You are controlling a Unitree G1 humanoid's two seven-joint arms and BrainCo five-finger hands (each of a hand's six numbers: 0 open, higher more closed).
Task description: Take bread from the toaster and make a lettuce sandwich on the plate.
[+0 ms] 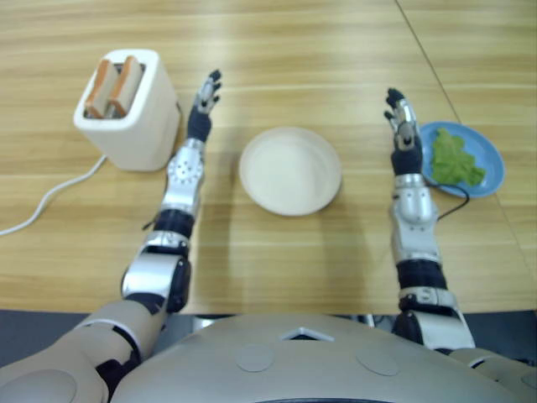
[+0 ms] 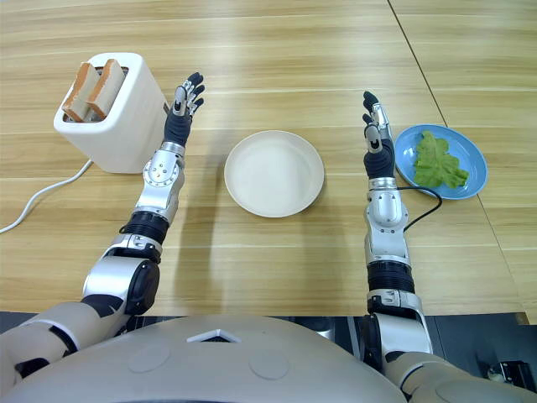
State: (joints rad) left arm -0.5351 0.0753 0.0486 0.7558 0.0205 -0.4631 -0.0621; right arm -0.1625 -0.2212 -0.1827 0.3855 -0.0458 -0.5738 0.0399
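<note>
- While two slices of bread (image 2: 94,88) stand side by side in the slots of the white toaster (image 2: 117,126), at the left of the wooden table (image 2: 277,50), no part of the sandwich is on the plate, so I judge the task to be at its first step: fetching the bread.
- The left hand (image 2: 185,102) lies just beside the toaster's right wall, near its top edge, with the fingers stretched out, slightly spread and holding nothing.
- The right hand (image 2: 374,126) is stretched forward between the plate and the blue dish (image 2: 475,149), just beside the dish's left rim, with the fingers straight and nothing in them.
- The cream plate (image 2: 274,174) sits bare in the middle, between the two arms.
- The lettuce (image 2: 436,159) lies as a green leaf in the blue dish at the right, well apart from the toaster.
- The toaster's white cord (image 2: 42,201) trails off toward the left edge of the table.
- The next move, as I read it, falls to the left hand: it must rise above the slots, come down over the nearer slice and pinch its exposed top edge.
- That calls for a light, narrow grip, since the slices stand close together though a good part of each shows above the slot; a push from the side could shift the toaster.
</note>
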